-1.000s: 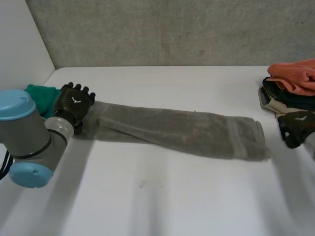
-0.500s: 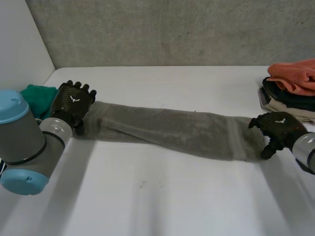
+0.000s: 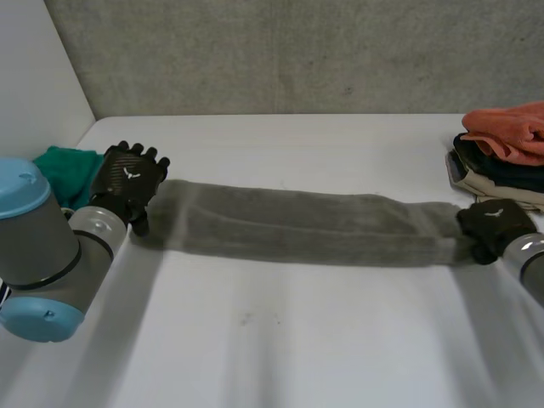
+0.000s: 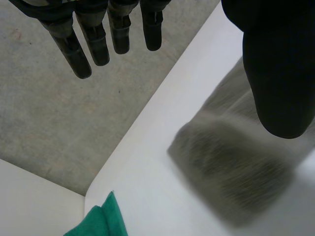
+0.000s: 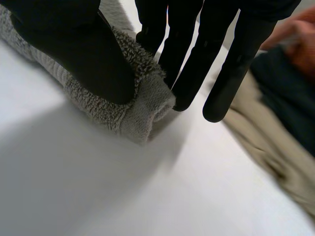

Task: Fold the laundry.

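Observation:
A long grey towel [image 3: 306, 225] lies folded lengthwise across the white table [image 3: 272, 340]. My left hand [image 3: 127, 183] sits at its left end and is open. In the left wrist view its fingers [image 4: 98, 39] are straight and off the cloth, and its thumb [image 4: 278, 73] hovers over the towel's end [image 4: 236, 172]. My right hand [image 3: 495, 225] is shut on the towel's right end. In the right wrist view its thumb [image 5: 83, 49] presses on top of the rolled edge [image 5: 133, 98] while its fingers [image 5: 231, 59] reach down behind it.
A green cloth [image 3: 64, 170] lies by the table's left edge, just beyond my left hand, also seen as a green cloth [image 4: 101, 221]. A laundry pile stands at the right: an orange cloth [image 3: 510, 132] on dark and beige pieces [image 3: 501, 174], close to my right hand.
My right hand came in from the right, closed on the towel's right end and drew it rightward. The towel now lies straighter and longer. My left hand has barely moved.

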You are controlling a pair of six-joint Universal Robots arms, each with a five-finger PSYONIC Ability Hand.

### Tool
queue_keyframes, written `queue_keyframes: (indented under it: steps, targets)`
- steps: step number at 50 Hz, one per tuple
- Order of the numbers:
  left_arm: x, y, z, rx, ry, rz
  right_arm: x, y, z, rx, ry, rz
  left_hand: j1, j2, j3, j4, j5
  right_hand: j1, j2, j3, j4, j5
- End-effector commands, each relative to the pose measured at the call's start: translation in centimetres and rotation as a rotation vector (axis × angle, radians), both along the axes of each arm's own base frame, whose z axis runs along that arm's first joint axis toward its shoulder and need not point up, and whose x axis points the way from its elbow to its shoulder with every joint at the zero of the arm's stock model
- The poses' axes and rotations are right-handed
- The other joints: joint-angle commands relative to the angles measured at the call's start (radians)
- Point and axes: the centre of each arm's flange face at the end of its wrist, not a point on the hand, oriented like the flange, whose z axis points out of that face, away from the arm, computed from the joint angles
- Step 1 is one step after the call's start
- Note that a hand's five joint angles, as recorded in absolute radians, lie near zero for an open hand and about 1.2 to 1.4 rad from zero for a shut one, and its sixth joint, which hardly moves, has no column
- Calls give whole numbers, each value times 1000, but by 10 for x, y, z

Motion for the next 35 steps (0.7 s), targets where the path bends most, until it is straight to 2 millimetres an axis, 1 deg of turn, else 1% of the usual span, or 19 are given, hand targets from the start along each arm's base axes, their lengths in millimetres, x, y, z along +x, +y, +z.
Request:
queue_keyframes:
  steps: [1,3,6,7,10,11,14,15,18,19,21,22,25,26,29,30,33,34,35]
  targets:
    - [2,4,9,-20,7,2,-59,-22,16,-84,342,-175,-32,-26,-34,-27,-29,307,222,209,200,242]
    - [2,8,12,-25,8,-1,-66,-31,24,-127,430,-197,-35,-29,-37,-30,-32,307,222,209,200,242]
    - [4,12,15,-30,10,-1,-58,-35,31,-176,442,-168,-38,-32,-40,-33,-35,307,222,209,200,242]
    - [4,15,16,-30,10,-1,-42,-35,36,-217,419,-118,-38,-32,-40,-33,-35,307,222,209,200,242]
    - [5,18,20,-38,12,-1,-7,-32,49,-302,360,-21,-38,-32,-40,-33,-35,307,222,209,200,242]
    - [6,19,22,-45,14,-1,18,-26,63,-372,309,44,-38,-32,-40,-33,-35,307,222,209,200,242]
    - [6,20,27,-57,18,-1,55,-11,81,-463,253,150,-41,-35,-42,-36,-38,307,222,209,200,242]
    - [6,20,29,-64,20,-1,81,0,90,-515,220,231,-41,-35,-42,-36,-38,307,222,209,200,242]
    - [6,21,33,-74,23,-1,122,19,93,-575,178,375,-41,-35,-42,-36,-38,307,222,209,200,242]
    - [6,21,35,-82,26,-1,152,34,84,-592,146,492,-41,-35,-42,-36,-38,307,222,209,200,242]
    - [7,21,37,-86,27,1,181,51,72,-601,121,611,-41,-35,-42,-36,-38,307,222,209,200,242]
    - [7,22,37,-88,27,1,208,71,59,-608,99,731,-41,-35,-42,-36,-38,307,222,209,200,242]
    - [5,23,38,-89,29,-4,235,94,41,-607,90,869,-41,-35,-42,-36,-38,307,222,209,200,242]
    - [4,24,38,-88,31,-8,248,106,27,-602,94,943,-41,-35,-42,-36,-38,307,222,209,200,242]
    - [-1,27,38,-85,44,-23,265,121,6,-598,107,1024,-41,-35,-42,-36,-38,307,222,209,200,242]
    - [-3,28,38,-82,51,-30,272,127,-6,-589,113,1057,-41,-35,-42,-36,-38,307,222,209,200,242]
    - [-6,28,37,-78,61,-37,279,132,-21,-576,123,1080,-41,-35,-42,-36,-38,307,222,209,200,242]
    - [-7,28,38,-79,68,-39,280,132,-25,-565,120,1079,-41,-35,-42,-36,-38,9,-76,-90,-98,-57]
    - [-8,28,37,-78,71,-42,280,131,-25,-563,118,1074,-41,-35,-42,-36,-38,-299,-384,-398,-406,-365]
